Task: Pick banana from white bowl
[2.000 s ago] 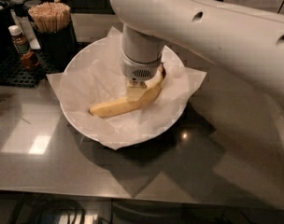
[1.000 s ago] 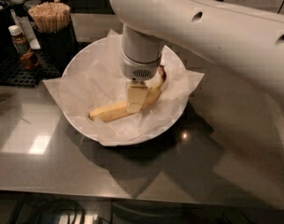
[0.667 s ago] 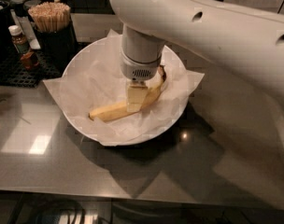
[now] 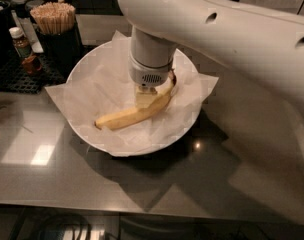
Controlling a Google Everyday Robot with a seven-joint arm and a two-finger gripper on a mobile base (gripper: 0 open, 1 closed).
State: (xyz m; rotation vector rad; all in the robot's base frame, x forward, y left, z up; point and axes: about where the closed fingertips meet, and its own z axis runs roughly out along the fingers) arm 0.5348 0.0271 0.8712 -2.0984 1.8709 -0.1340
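The yellow banana [image 4: 119,118] lies in the white bowl [image 4: 92,140], on crinkled white paper whose corners stick out over the rim. Its dark stem end points to the back right. My gripper [image 4: 144,98] slants down from the thick white arm into the middle of the bowl. It sits right at the banana's middle, and its pale yellow pad shows on the far side of the fruit. The wrist hides part of the banana's upper half. The banana's left end rests on the paper.
A dark cup of wooden stir sticks [image 4: 54,18] and a small brown bottle [image 4: 19,41] stand on a black mat [image 4: 17,76] at the back left. The bowl rests on a glossy grey counter [image 4: 192,184], whose front edge runs along the bottom.
Two seconds ago the gripper was at the same height, at the banana's middle. Over the last second its pale yellow pad has gone from in front of the banana to behind it.
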